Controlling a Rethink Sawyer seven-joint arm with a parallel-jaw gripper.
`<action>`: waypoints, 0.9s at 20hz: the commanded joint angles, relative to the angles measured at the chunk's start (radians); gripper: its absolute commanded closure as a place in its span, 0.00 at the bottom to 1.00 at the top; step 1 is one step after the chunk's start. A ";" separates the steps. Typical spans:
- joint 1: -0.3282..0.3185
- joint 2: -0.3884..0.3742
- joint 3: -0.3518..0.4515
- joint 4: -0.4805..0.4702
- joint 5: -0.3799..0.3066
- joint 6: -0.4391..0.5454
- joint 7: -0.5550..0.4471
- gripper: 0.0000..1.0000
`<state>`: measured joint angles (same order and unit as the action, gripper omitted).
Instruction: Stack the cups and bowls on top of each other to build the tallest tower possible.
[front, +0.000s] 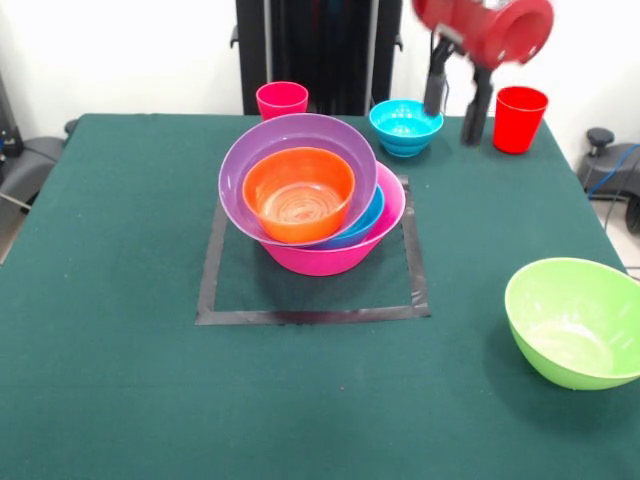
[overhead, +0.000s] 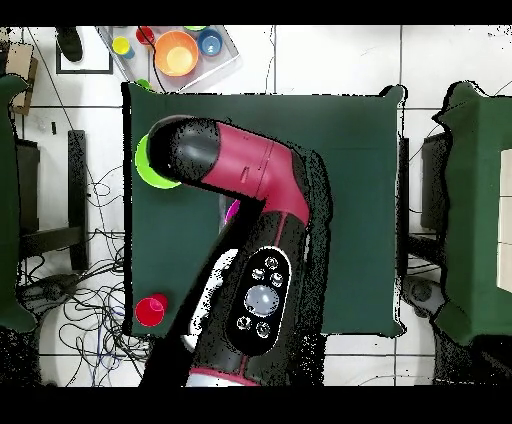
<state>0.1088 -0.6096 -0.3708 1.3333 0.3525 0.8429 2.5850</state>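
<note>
The tower stands mid-table in the front view: a large pink bowl (front: 330, 258) as base, a blue bowl (front: 371, 219) in it, then a tilted purple bowl (front: 298, 140) holding an orange bowl (front: 298, 195). A pink-red cup (front: 282, 100) stands behind it. A small ribbed blue bowl (front: 405, 127) and a red cup (front: 520, 118) stand at the back right. My gripper (front: 452, 125) hangs between those two, open and empty. A large lime green bowl (front: 575, 320) sits at the front right. No light green cup shows. In the overhead view my arm (overhead: 250, 260) hides the tower.
A black tape square (front: 310, 316) marks the green table (front: 120, 380) around the tower. In the overhead view the red cup (overhead: 150, 310) and part of the lime bowl (overhead: 148, 170) show beside the arm. A clear tray (overhead: 222, 62) with small bowls lies off the table.
</note>
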 joint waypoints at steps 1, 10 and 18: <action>0.037 -0.097 0.039 0.127 -0.004 0.152 0.129 0.00; 0.033 -0.271 0.080 0.534 -0.027 -0.110 -0.077 0.00; 0.046 -0.375 0.138 0.791 -0.055 -0.324 -0.099 0.00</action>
<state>0.1415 -0.9117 -0.3666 1.7859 0.3519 0.7062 2.5850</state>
